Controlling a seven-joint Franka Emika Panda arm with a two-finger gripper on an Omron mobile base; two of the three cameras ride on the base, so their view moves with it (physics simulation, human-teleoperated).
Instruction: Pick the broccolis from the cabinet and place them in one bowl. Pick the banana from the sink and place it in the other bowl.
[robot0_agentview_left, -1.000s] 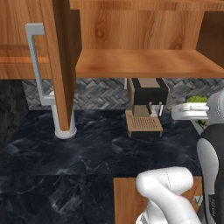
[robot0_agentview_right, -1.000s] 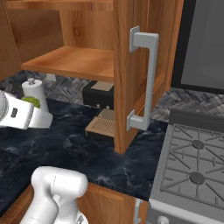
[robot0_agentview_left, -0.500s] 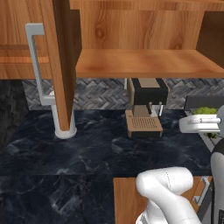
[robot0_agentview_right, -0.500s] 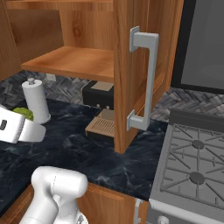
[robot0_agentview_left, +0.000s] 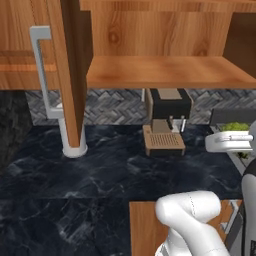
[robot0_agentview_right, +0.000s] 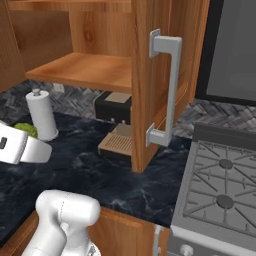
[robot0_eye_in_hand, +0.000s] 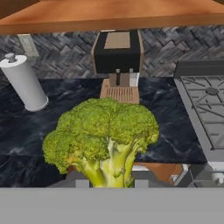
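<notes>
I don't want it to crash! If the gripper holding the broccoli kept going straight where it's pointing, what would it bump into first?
Probably the coffee machine against the backsplash; it sits dead ahead beyond the broccoli in the gripper. Depth is hard to judge, but the dark counter before it looks free.

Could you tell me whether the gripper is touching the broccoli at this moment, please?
Touching. In the hand view the broccoli has its stalk running down between the gripper fingertips, clear of the dark counter, so it hangs in the grip.
</notes>
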